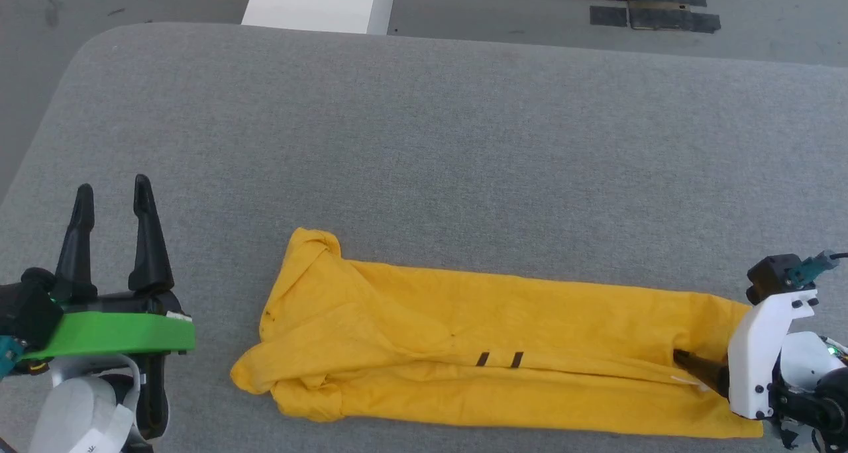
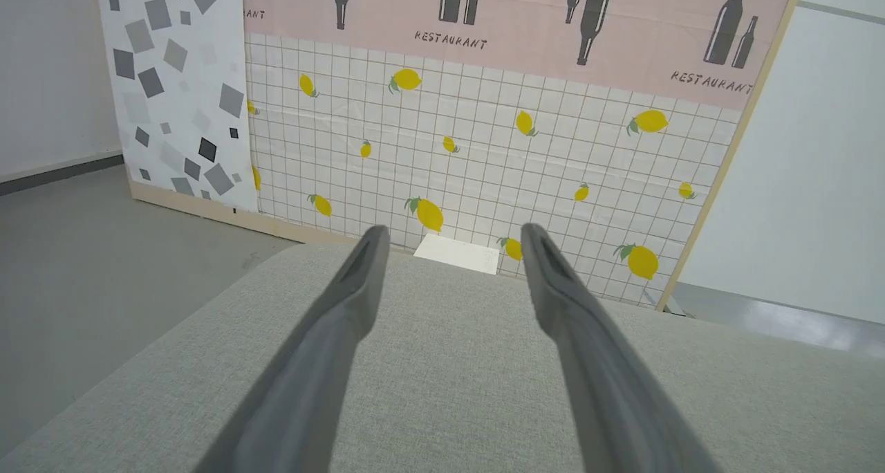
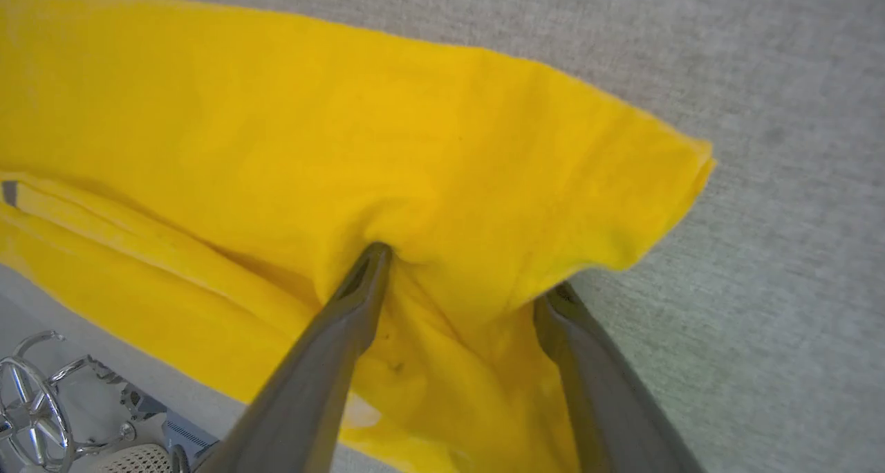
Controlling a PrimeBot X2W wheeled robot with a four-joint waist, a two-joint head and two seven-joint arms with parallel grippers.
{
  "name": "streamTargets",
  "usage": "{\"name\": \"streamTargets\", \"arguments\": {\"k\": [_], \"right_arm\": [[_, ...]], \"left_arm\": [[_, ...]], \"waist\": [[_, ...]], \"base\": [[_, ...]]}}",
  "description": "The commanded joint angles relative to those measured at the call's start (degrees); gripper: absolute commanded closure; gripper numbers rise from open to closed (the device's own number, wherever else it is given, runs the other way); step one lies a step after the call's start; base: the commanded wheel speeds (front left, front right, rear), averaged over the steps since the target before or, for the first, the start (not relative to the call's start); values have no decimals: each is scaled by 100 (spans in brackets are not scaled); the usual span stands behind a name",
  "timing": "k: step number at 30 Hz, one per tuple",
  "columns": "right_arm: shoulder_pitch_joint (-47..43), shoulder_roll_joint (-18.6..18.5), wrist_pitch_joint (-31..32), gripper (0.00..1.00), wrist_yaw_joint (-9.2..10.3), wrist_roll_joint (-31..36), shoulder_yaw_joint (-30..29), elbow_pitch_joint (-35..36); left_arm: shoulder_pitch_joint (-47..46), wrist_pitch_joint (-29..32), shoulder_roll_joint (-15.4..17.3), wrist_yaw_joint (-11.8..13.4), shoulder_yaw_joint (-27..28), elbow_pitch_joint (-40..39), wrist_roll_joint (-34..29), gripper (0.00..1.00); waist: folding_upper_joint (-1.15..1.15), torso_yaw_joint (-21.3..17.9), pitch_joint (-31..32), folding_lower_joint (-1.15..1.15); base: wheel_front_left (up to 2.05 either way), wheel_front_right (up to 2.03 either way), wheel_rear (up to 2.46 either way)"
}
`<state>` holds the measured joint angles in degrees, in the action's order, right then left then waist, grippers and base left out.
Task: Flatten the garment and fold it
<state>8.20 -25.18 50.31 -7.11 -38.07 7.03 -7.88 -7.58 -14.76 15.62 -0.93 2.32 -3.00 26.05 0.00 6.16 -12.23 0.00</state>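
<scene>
Garment (image 1: 477, 334) lies as lengthwise-folded strip on bench (image 1: 424, 142), near side. Right hand (image 3: 467, 272) wide open astride its right end, nothing gripped. Left hand (image 1: 112, 201) open, empty, apart. Likely next: pinch end, fold leftward.

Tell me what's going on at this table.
A two-armed robot is folding a mustard-yellow T-shirt on a grey table. The shirt lies in a long, narrow strip, its sides already folded in, a bit rumpled at its left end. The right pincer is at the strip's right end, jaws open, both fingertips tucked under a fold of the cloth, not clamped on it. The left pincer hangs open off to the shirt's left, apart from it and holding nothing.
</scene>
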Motion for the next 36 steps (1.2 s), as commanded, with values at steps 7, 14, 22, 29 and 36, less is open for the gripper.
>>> {"name": "streamTargets", "arguments": {"k": [7, 14, 22, 29, 36], "right_arm": [[54, 26, 109, 100, -37, -94, 359, -538], [70, -95, 36, 100, -37, -26, -124, -775], [191, -314, 77, 100, -37, 793, -1408, -1245], [382, -128, 296, 100, -37, 1956, -2565, -1398], [364, 8, 809, 100, -37, 2521, -2306, -685]], "left_arm": [[57, -23, -202, -181, 163, 98, -202, 0], [194, -23, -292, -257, 217, 203, -279, 0], [288, -24, -315, -279, 166, 283, -361, 0], [250, -24, -324, -266, 110, 360, -374, 0], [312, -21, -322, -231, 135, 422, -320, 0]], "waist": [[0, 40, 100, 0], [0, -15, 218, 0], [0, -104, 282, 0], [0, -141, 257, 0], [0, -255, 364, 0]], "base": [[0, 0, 0], [0, 0, 0], [0, 0, 0], [0, 0, 0], [0, 0, 0]]}}
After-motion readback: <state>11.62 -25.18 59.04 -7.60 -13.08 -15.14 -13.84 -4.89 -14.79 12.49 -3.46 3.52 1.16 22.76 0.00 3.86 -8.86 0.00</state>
